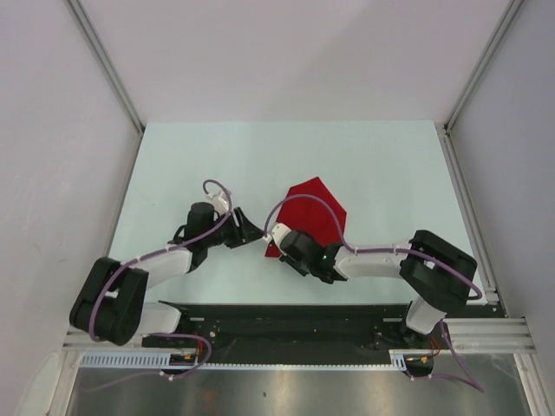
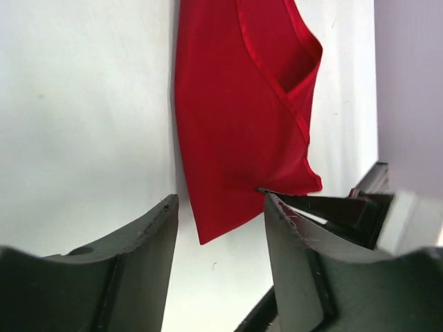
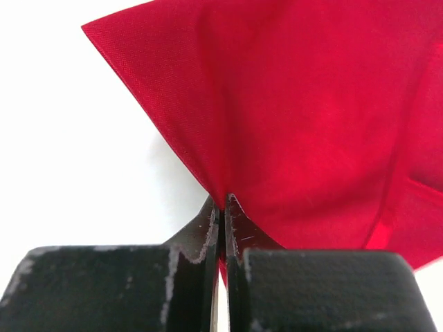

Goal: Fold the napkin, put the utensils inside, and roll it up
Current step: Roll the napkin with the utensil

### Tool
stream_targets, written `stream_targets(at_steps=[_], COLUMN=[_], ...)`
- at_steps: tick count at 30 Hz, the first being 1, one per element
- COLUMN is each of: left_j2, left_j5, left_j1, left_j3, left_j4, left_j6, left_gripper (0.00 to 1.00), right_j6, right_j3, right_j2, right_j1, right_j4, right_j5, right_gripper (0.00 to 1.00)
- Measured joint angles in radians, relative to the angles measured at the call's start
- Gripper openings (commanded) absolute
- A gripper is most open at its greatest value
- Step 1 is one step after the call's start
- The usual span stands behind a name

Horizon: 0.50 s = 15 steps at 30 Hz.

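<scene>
The red napkin [image 1: 316, 211] lies partly folded on the pale table [image 1: 217, 165], near its middle. My right gripper [image 1: 279, 243] is shut on the napkin's near-left edge; in the right wrist view the jaws [image 3: 223, 205] pinch the cloth [image 3: 311, 111], which lifts into a peak. My left gripper [image 1: 254, 234] is open just left of that corner. In the left wrist view the napkin's pointed corner [image 2: 235, 124] hangs just ahead of the gap between its fingers [image 2: 221, 225], untouched, and the right gripper's fingers [image 2: 332, 207] show beside it. No orange utensils are in view.
Metal frame rails [image 1: 108, 65] and pale walls bound the table at the left, right and back. A black base plate [image 1: 286, 316] runs along the near edge between the arm bases.
</scene>
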Motion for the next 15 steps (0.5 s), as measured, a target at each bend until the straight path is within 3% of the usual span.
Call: stream_targets(at_steps=[8,15], left_j2=[-0.24,-0.363], left_j5=[-0.111,-0.161], left_j1=[-0.016,-0.137], left_j3=[-0.052,-0.107], left_j4=[-0.114,-0.112], left_j6=[0.195,0.312], left_gripper=[0.73,0.76], right_j6=[0.042,0.046], right_j3=[0.146,0.246], right_j2=[0.01,0.14], right_j1=[-0.173,-0.304], right_j4=[-0.255,-0.366], right_j5=[-0.462,-0.815], right_gripper=[0.0,0.0])
